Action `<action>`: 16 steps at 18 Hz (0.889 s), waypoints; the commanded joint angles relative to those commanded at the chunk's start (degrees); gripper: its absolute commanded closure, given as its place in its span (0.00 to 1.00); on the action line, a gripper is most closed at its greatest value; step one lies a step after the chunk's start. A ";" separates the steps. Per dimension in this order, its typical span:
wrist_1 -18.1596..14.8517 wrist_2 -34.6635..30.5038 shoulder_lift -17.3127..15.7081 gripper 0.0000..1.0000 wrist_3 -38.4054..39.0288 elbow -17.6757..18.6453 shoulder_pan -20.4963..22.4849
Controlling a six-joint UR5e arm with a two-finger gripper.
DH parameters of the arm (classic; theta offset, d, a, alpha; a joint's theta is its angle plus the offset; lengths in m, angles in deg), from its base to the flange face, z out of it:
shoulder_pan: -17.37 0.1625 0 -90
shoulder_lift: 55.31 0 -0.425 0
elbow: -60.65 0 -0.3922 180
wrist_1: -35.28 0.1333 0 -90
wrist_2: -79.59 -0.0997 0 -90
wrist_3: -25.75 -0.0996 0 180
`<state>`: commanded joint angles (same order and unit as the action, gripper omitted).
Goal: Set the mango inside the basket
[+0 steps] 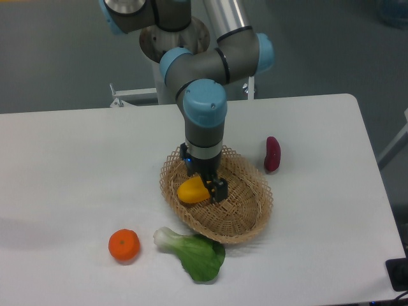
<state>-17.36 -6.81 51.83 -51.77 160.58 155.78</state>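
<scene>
A white rectangular table (76,166) with rounded corners stands on a grey floor, and the grey and light-blue robot arm rises from a round metal base behind its far edge. Near the middle of the table sits the shallow oval basket of light tan woven wicker (252,213), its open looped rim visible all around except where the arm covers the far side. The arm's wrist points straight down over the left half of the basket, and the black two-finger gripper (205,187) is inside the basket's outline. The smooth yellow-to-orange oval mango (190,190) lies within the basket, at its left side, below the fingertips. One dark finger shows against the right end of the fruit; the fingers are open and stand apart from the mango. The mango rests on the basket floor. A small dark-red oblong vegetable (272,154) lies on the table to the right of the basket, apart from it. A round orange fruit (123,245) sits at front left, and a green leafy vegetable with a pale stem (191,252) lies just beside the basket's front rim.
</scene>
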 joint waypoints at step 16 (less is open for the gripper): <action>-16.61 0.00 11.16 0.00 -7.29 -23.55 12.66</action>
<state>-33.97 -6.81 62.98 -59.06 137.03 168.45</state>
